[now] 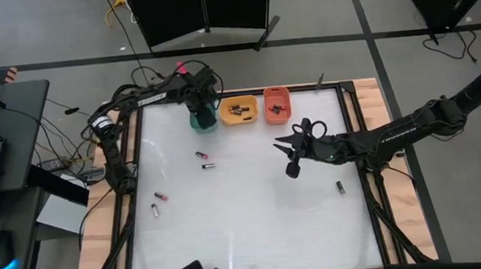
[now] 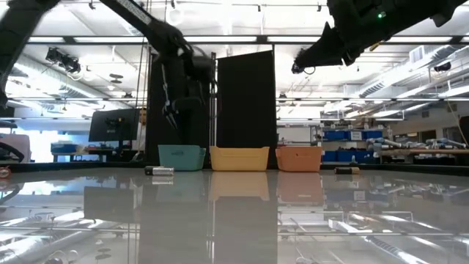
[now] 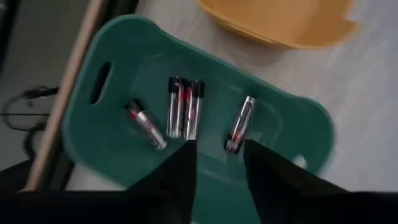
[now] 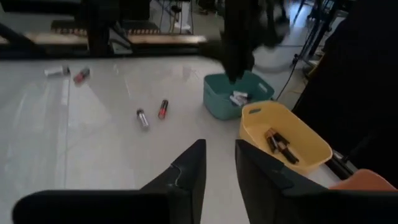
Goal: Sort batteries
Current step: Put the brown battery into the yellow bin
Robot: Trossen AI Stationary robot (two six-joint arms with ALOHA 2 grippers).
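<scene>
High view: left pincer [image 1: 203, 112] sits over the green tray [image 1: 204, 120] at upper centre of the frame, at the far edge of the white desk [image 1: 248, 228]. Orange tray [image 1: 239, 110] and red tray [image 1: 277, 104] sit right of it, each with batteries inside. Right pincer [image 1: 291, 152] is mid-frame right, over bare desk, holding nothing. Loose batteries [image 1: 202, 155] left of centre, two more at lower left, one at right.

Low view: green tray [image 2: 181, 156], orange tray [image 2: 239, 158] and red tray [image 2: 298, 158] in a row mid-frame; the left arm hangs above the green one. One battery [image 2: 159, 171] lies on the desk left of the green tray.

Left wrist view: left pincer [image 3: 217, 155] released, fingers apart, empty, above the green tray [image 3: 112, 106]. Four batteries [image 3: 185, 107] lie in the tray.

Right wrist view: right pincer [image 4: 217, 155] released, empty. Two batteries [image 4: 163, 108] on the desk at centre-left, two more at upper left. Batteries also in the green tray [image 4: 217, 99] and orange tray [image 4: 305, 140].
</scene>
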